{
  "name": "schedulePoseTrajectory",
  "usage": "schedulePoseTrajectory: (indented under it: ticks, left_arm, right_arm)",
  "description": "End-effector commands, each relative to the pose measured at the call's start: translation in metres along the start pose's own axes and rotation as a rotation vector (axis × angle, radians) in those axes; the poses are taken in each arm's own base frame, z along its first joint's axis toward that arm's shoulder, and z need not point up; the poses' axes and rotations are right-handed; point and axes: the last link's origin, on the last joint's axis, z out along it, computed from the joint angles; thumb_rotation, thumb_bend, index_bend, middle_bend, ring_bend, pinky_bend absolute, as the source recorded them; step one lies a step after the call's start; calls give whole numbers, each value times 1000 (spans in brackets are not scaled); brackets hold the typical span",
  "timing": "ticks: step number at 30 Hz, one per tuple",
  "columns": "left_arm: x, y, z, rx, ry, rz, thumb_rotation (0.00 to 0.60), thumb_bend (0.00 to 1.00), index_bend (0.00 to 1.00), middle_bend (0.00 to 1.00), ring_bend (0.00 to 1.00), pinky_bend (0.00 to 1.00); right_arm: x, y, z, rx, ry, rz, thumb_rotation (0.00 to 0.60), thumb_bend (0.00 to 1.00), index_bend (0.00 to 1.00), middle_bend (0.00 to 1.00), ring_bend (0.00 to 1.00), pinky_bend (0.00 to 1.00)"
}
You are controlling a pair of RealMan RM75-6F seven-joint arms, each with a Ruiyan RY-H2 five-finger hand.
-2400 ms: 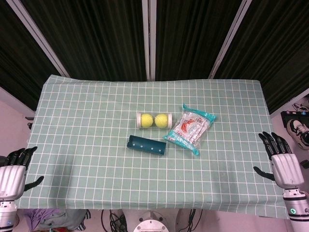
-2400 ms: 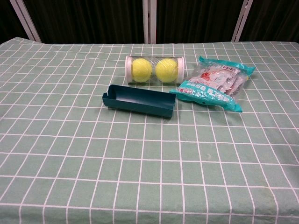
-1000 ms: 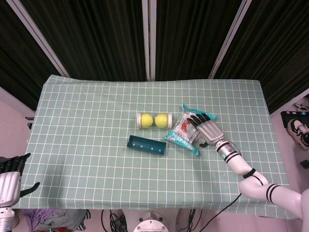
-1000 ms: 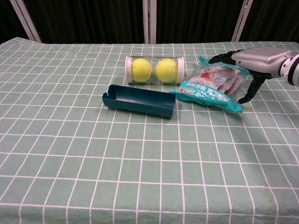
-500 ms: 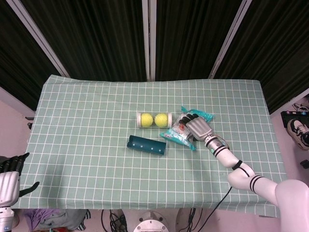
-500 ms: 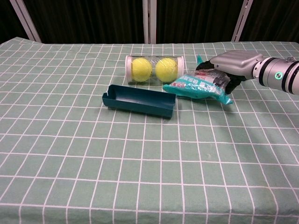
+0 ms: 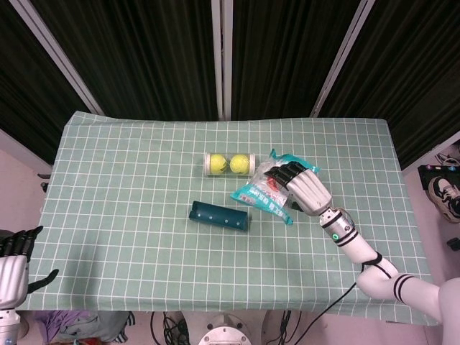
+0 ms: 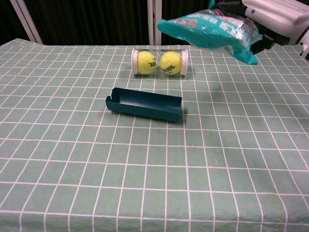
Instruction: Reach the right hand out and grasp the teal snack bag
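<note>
Gripping the crinkled teal plastic snack bag (image 8: 208, 30), the right hand (image 7: 307, 190) wraps its fingers over the bag's right end and holds it clear above the green checked tablecloth (image 8: 145, 169); a clear tube of two yellow tennis balls (image 8: 158, 62) and a dark teal open tray (image 8: 144, 103) lie below; the left hand (image 7: 11, 260) hangs off the near left corner, fingers apart, holding nothing.

snack bag (image 8: 212, 26): glossy crinkled plastic | tablecloth (image 7: 129, 180): matt checked cloth | tube (image 8: 159, 62): clear plastic
</note>
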Motion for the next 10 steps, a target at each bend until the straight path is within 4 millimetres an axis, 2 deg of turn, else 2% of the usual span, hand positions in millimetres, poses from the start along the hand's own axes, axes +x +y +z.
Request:
schedulePoseTrajectory:
  ticks: [1,4,6,10]
  left_arm:
    - [1,3,-3,-8,1,7,583,91,135,189,140,176]
    - [1,5,-5,-13,0,10,588,92,135,189,141,177]
    - [1,5,-6,-12,1,9,589,91,134,189,141,177]
    - [0,3,-6,-7,-1,6,590,91,135,189,140,176]
  right_arm:
    - [25,-51,15,178,72,50,600,879,849,665,531,643]
    - [24,-82,26,274,79,67,600,879,849,661,530,643]
    - [24,-95,28,313,86,73,600,879,849,660,530,643]
    - [23,-109,27,347,77,60,600,879,849,660,529,643]
